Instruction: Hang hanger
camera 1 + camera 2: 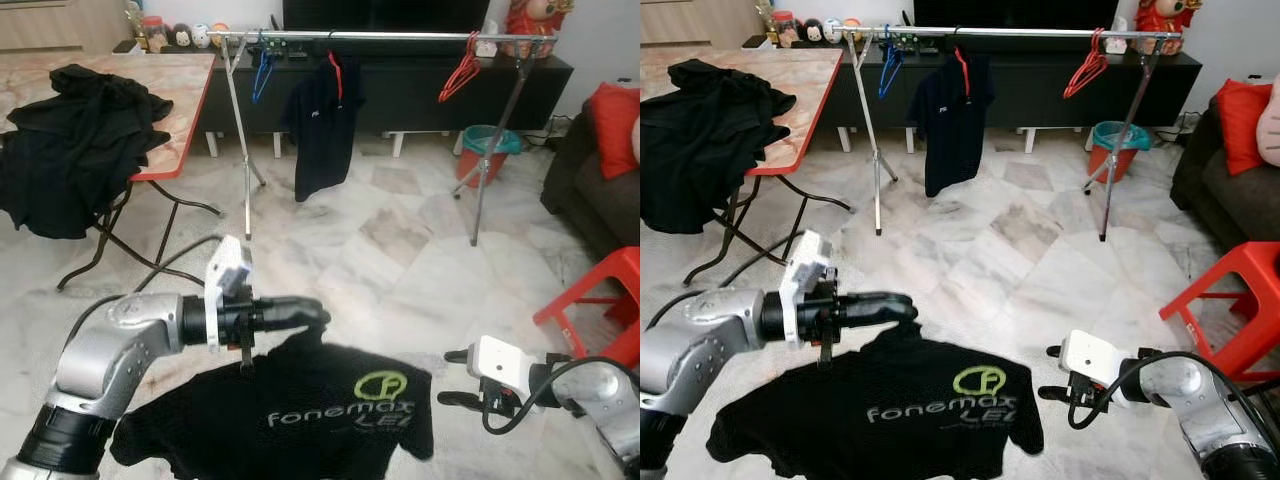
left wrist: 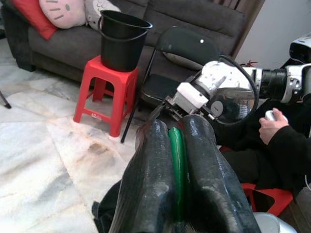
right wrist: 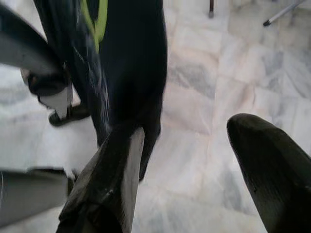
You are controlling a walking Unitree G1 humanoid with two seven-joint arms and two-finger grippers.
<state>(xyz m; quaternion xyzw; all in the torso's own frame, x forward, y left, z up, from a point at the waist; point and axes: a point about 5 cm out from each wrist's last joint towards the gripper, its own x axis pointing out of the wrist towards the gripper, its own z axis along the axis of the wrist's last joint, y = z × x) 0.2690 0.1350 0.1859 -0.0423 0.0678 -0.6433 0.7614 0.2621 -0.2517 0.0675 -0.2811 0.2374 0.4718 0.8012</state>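
My left gripper (image 1: 318, 313) is shut on a green hanger (image 2: 177, 160) that carries a black shirt (image 1: 300, 410) with a green logo, held low in front of me. The hanger's green hook shows between the black fingers (image 2: 155, 184) in the left wrist view. My right gripper (image 1: 452, 378) is open, just right of the shirt's sleeve and apart from it. Across the room stands a metal clothes rail (image 1: 380, 36) with a blue hanger (image 1: 262, 75), a hung black shirt (image 1: 322, 120) and a red hanger (image 1: 460, 75).
A folding table (image 1: 185, 110) with a heap of black clothes (image 1: 70, 140) stands at the left. A red stool (image 1: 600, 300) and a dark sofa (image 1: 600, 190) are on the right, a teal bin (image 1: 488, 150) behind the rail. A person's hand (image 2: 272, 124) shows near a chair.
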